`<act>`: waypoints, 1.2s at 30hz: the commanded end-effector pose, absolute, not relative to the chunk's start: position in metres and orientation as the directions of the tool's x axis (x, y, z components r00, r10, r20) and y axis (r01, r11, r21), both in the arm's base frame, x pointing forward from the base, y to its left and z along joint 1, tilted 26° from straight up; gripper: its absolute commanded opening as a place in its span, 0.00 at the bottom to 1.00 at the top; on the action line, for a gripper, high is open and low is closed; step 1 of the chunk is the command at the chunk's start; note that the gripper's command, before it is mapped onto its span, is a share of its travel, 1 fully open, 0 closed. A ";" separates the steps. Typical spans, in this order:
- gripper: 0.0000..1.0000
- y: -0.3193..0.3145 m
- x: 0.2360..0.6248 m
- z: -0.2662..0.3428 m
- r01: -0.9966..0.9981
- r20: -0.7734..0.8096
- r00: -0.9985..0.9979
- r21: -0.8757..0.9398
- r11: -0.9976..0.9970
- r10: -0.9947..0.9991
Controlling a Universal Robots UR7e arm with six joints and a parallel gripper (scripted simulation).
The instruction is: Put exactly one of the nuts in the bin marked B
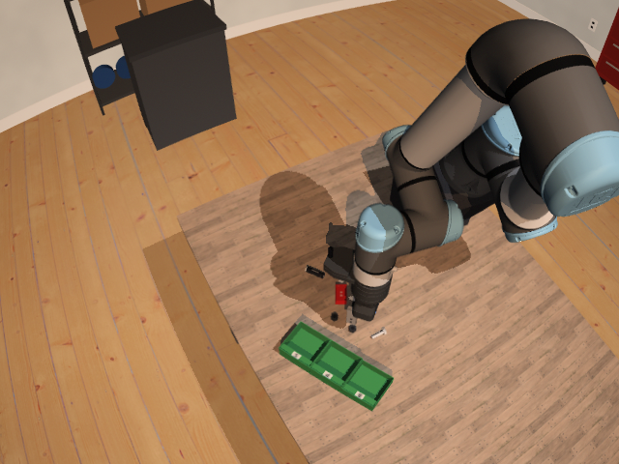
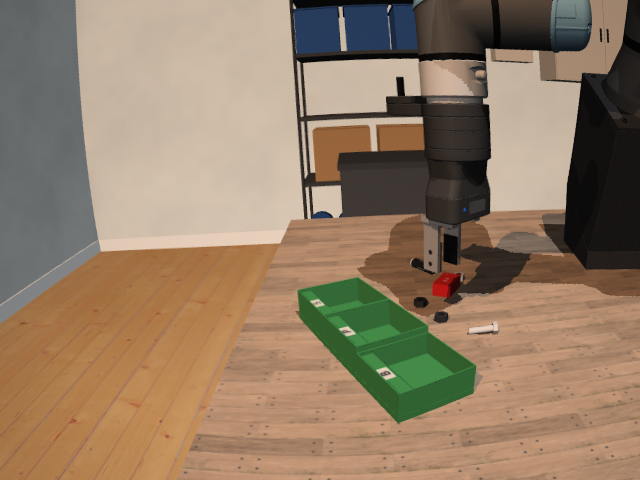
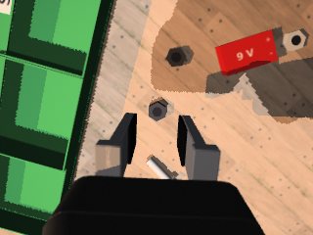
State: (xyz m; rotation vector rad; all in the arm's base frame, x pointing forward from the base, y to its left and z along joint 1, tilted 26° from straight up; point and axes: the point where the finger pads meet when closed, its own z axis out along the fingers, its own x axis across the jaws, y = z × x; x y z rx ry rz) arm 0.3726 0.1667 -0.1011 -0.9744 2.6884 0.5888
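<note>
Two black nuts lie on the table beside the green bins: one (image 3: 157,109) (image 2: 440,316) just ahead of my fingertips, the other (image 3: 178,55) (image 2: 420,301) farther on. They also show in the top view, the nearer nut (image 1: 352,328) and the farther nut (image 1: 333,315). My gripper (image 3: 156,129) (image 2: 442,255) (image 1: 352,317) is open and empty and points down a little above the table. The bin marked B (image 2: 416,374) (image 1: 367,382) is the end compartment of the green row; its visible floor is bare.
A red 9 V battery (image 3: 246,53) (image 2: 445,284) lies beyond the nuts, with a pale washer-like part (image 3: 295,39) beside it. A white bolt (image 3: 159,167) (image 2: 483,328) lies under my gripper. A black cylinder (image 1: 314,271) lies farther back. The other bins (image 3: 44,83) are at my left.
</note>
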 end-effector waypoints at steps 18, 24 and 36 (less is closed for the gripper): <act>0.64 0.167 0.372 -0.100 -0.649 -0.335 -0.758 0.292 0.703 -0.560; 0.64 0.167 0.372 -0.100 -0.649 -0.335 -0.758 0.292 0.703 -0.560; 0.64 0.183 0.375 -0.133 -0.649 -0.335 -0.758 0.292 0.703 -0.560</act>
